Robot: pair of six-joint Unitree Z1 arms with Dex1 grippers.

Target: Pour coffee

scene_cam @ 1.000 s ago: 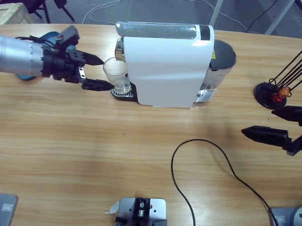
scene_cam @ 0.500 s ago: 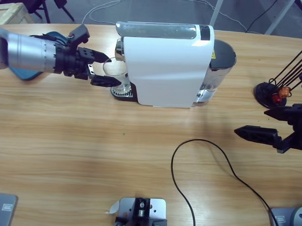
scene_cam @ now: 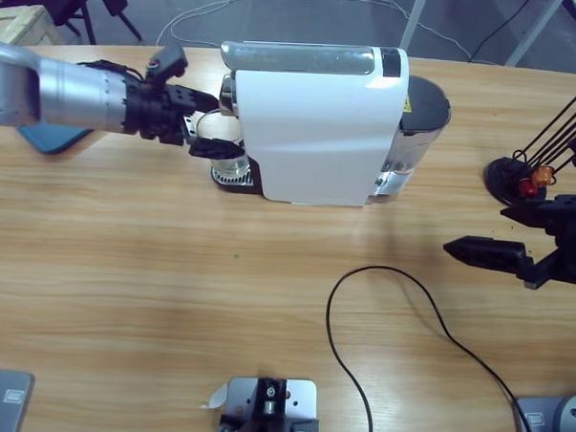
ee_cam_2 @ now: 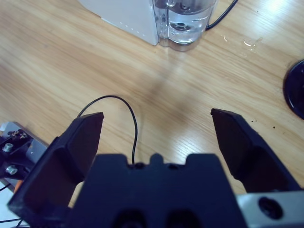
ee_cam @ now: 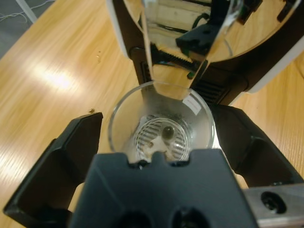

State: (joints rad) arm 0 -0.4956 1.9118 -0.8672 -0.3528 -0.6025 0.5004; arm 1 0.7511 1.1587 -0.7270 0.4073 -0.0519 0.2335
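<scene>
My left jaws [ee_cam: 156, 156] stand apart around the glass [ee_cam: 160, 124] under the coffee machine [scene_cam: 316, 122]: thin, slippery, fragile, so I grip its lower wall gently.

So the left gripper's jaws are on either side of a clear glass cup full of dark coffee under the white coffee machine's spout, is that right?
Not quite: the clear glass cup is empty; the left wrist view shows the drip grate through its bottom. The rest holds: the left gripper has its open jaws on either side of it, under the white coffee machine.
</scene>
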